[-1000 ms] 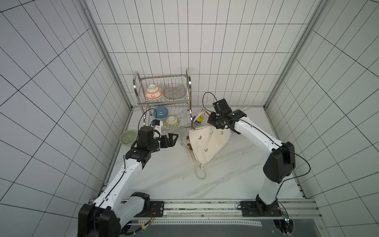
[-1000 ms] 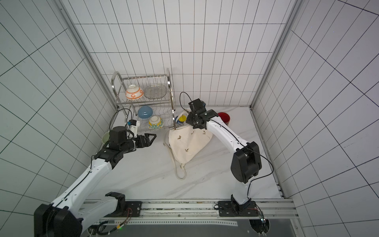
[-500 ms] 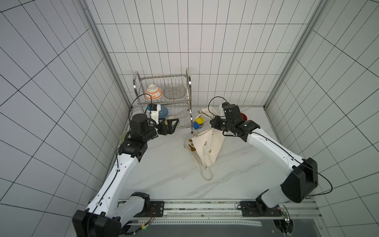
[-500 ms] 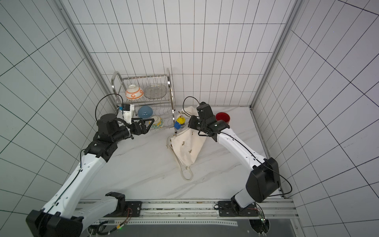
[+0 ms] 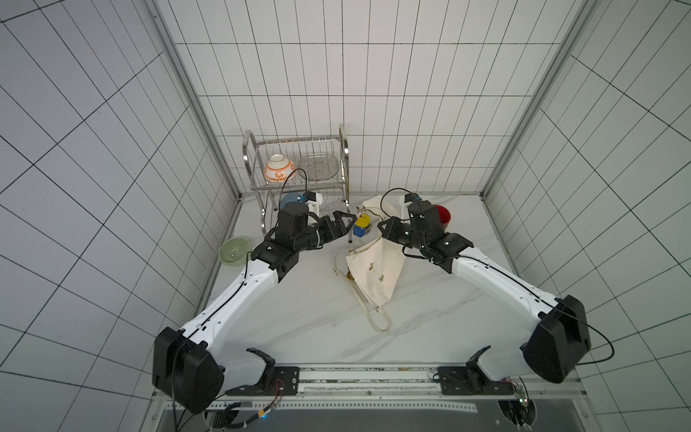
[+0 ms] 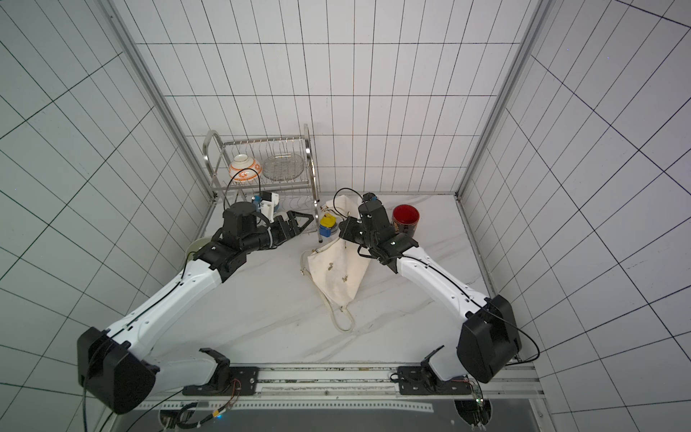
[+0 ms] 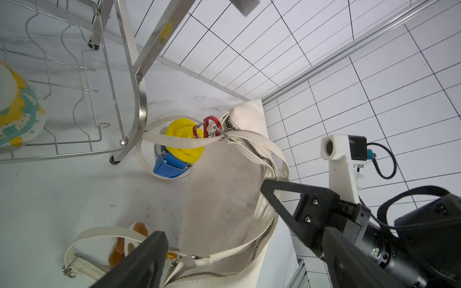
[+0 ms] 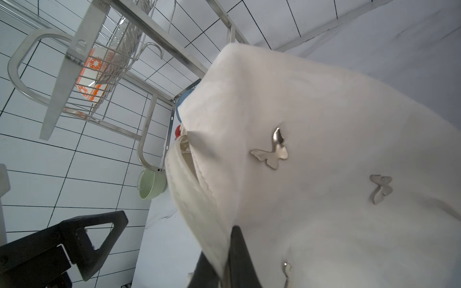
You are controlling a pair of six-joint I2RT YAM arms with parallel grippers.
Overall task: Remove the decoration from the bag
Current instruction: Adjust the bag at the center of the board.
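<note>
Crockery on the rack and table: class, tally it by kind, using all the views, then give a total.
Bowls: 4 (orange-patterned, blue, pale green, yellow-and-teal)
Glass plates: 1
Red mugs: 1
Total: 6

Left hand [image 5: 350, 225], jaws wide apart (right hand [image 5: 381, 228]: jaws together)
</note>
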